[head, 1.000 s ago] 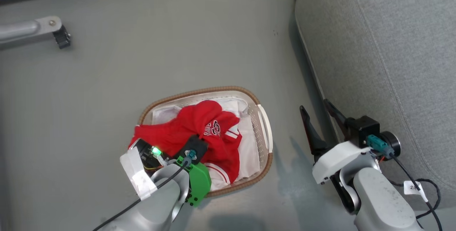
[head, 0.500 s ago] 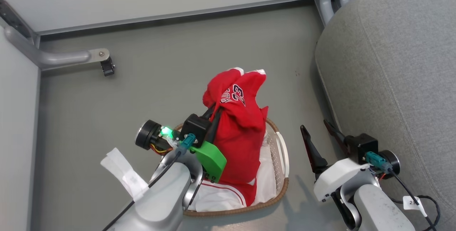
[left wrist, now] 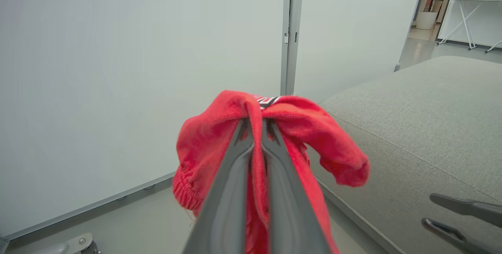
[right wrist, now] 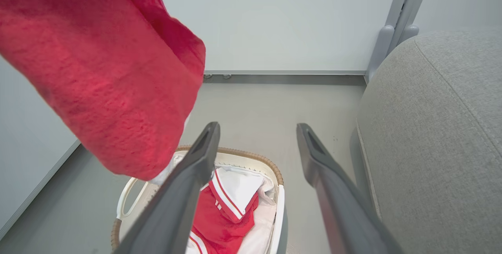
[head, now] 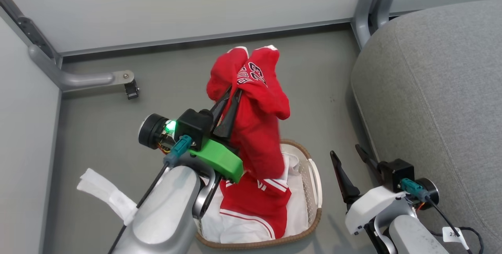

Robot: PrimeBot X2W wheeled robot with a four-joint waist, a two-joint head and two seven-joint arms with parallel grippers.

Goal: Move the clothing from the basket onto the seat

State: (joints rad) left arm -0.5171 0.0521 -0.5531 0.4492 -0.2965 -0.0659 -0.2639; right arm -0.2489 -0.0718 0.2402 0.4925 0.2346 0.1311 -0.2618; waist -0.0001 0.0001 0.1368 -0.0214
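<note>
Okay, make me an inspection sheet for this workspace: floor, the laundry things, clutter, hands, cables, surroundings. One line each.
Surface: smooth grey floor; the basket stands on it beside the seat.
Job's things: red garment hanging above the basket; second red garment lying inside it; no clothing on the visible part of the seat.
Clutter: nothing seen, apart from the white liner sheet in the basket.
Hands: left hand shut on the red garment; right hand open, holding nothing, between basket and seat.
Cables: black cable along the left forearm; tagged cable at the right wrist.
Surroundings: pale partition wall; grey metal foot.
</note>
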